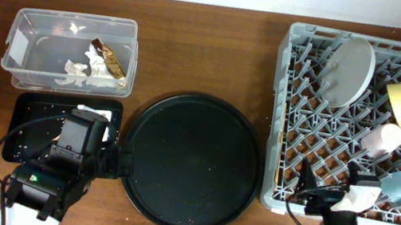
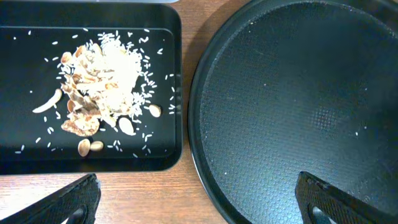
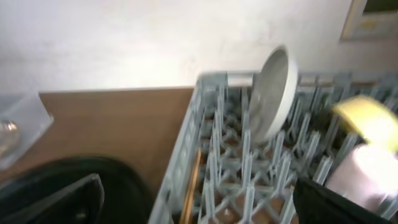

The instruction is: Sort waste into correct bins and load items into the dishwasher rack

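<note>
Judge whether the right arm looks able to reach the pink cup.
Probably yes: the right gripper hovers open over the near edge of the rack, and the pink cup lies uncovered just beyond.

Plate [image 3: 273, 93] upright in rack [image 3: 211, 155]; yellow bowl [image 3: 367, 121], pink cup [image 3: 360, 174] right.

A staged test bench is shown: a dishwasher rack [image 1: 277, 125] set on a wooden worktop [image 1: 210, 49] against a plain white wall [image 3: 124, 43].
</note>
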`<action>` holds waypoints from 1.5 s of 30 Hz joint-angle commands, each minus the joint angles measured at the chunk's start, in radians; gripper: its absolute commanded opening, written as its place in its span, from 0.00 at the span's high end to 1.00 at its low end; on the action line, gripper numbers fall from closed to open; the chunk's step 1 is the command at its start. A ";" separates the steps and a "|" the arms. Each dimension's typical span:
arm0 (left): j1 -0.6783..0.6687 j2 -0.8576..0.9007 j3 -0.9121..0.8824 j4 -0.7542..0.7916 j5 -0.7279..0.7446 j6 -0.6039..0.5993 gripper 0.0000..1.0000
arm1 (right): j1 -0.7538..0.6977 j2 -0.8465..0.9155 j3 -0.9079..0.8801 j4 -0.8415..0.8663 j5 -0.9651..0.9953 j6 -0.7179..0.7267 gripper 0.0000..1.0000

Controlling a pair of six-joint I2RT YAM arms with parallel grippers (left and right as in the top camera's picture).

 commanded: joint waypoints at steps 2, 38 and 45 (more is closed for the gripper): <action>-0.002 -0.008 -0.006 0.002 -0.011 0.019 0.01 | -0.003 -0.139 -0.216 0.181 0.004 -0.002 0.02; 0.113 -0.584 -0.430 0.399 0.029 0.024 0.01 | -0.003 -0.137 -0.323 0.257 0.004 -0.001 0.02; 0.158 -0.846 -0.793 1.007 0.043 0.124 0.01 | -0.003 -0.137 -0.323 0.257 0.004 -0.001 0.02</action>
